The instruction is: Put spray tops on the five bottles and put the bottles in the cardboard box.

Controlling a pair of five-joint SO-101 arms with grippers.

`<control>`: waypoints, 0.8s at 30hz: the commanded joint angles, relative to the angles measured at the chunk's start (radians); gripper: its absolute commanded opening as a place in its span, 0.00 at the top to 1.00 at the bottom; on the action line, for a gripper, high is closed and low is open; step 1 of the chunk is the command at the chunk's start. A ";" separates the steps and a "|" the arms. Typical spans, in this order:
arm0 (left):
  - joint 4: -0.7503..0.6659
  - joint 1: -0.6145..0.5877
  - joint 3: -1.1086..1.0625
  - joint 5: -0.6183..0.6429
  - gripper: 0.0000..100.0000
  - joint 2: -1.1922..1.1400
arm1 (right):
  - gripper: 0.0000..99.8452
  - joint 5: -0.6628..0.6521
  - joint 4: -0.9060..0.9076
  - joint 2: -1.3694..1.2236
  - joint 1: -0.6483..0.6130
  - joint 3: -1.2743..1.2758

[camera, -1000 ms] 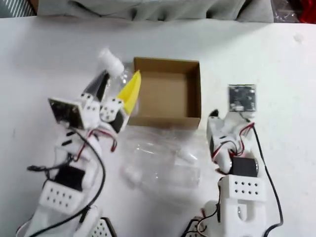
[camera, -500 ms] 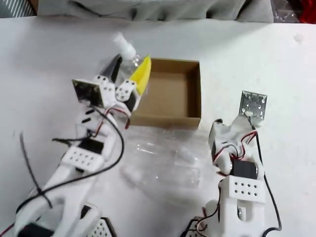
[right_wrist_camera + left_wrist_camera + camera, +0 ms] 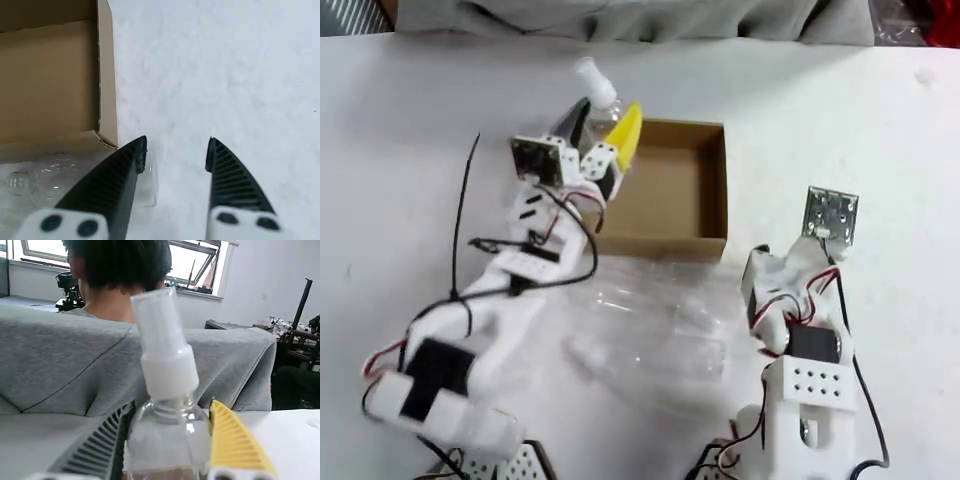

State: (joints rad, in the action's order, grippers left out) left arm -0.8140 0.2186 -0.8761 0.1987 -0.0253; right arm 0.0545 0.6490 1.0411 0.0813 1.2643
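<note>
The left gripper (image 3: 608,108) clamps a spray-topped bottle (image 3: 167,437) by its shoulder between black and yellow jaws, above the box's (image 3: 724,185) far left corner. The right gripper (image 3: 175,150), jaws parted and holding nothing, hangs beside the box's near corner, near loose bottles (image 3: 650,335).

White table (image 3: 880,110) under cardboard box (image 3: 665,195), clear bottles (image 3: 645,325)

Left hand (image 3: 172,406) clenched, right hand (image 3: 176,145) spread.
</note>
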 commanded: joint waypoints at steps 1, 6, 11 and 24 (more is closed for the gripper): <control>-0.055 -0.039 0.146 0.009 0.98 -0.105 | 0.84 0.005 -0.018 0.012 -0.008 -0.011; -0.061 -0.059 0.232 0.006 0.98 -0.214 | 0.84 0.006 -0.018 0.012 -0.041 -0.009; -0.081 -0.059 0.298 0.005 0.98 -0.303 | 0.84 0.005 -0.018 0.019 -0.058 0.005; -0.104 -0.107 0.517 0.006 0.98 -0.533 | 0.84 0.005 -0.018 0.012 -0.058 0.006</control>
State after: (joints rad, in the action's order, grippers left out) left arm -0.8907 0.1450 -0.4695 0.2018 -0.5317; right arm 0.0545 0.6490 1.0411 0.0338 1.2766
